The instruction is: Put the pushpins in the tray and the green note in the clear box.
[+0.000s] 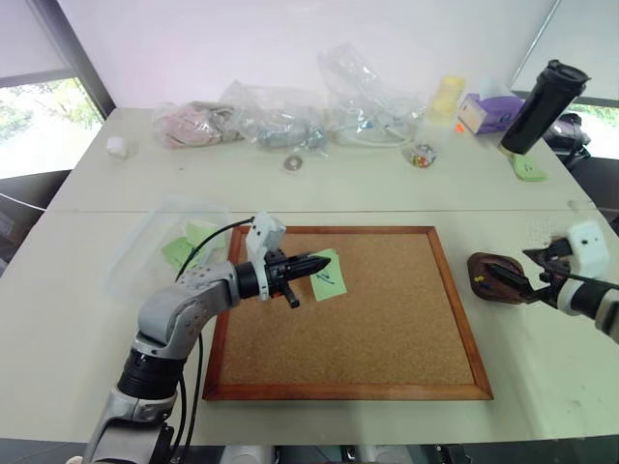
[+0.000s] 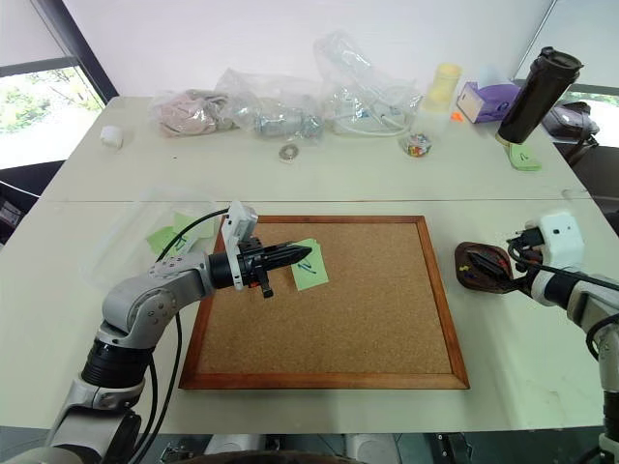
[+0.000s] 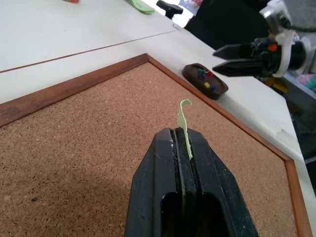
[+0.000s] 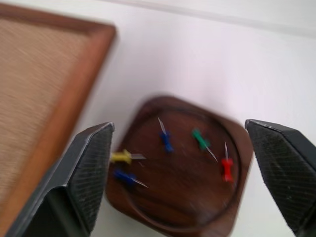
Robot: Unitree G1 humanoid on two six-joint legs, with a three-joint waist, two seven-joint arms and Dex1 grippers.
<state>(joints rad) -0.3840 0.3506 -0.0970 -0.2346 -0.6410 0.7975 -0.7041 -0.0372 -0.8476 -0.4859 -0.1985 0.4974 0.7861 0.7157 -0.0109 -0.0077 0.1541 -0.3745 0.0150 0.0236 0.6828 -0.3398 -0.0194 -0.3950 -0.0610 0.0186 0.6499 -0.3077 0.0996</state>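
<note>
We find no legible brand or label; the green note [image 1: 328, 275] carries only black scribbles we cannot read. That small light-green slip is clamped edge-on between the closed fingers of the left gripper [image 3: 180, 143], held over the corkboard [image 1: 387, 329] near its far left part. The right gripper [image 4: 180, 173] stands with jaws wide apart, holding nothing, just above the tray [image 4: 185, 210], a dark brown dish lying on the white table [image 1: 319, 184] just right of the corkboard. The pushpins [image 4: 226, 168] in it are red, green, yellow and blue. The clear box [image 1: 145, 242] lies left of the corkboard, with green slips inside. Plastic bags [image 1: 280, 116], a black tumbler [image 1: 544, 104] and a purple tissue box [image 1: 488, 111] line the far edge.
</note>
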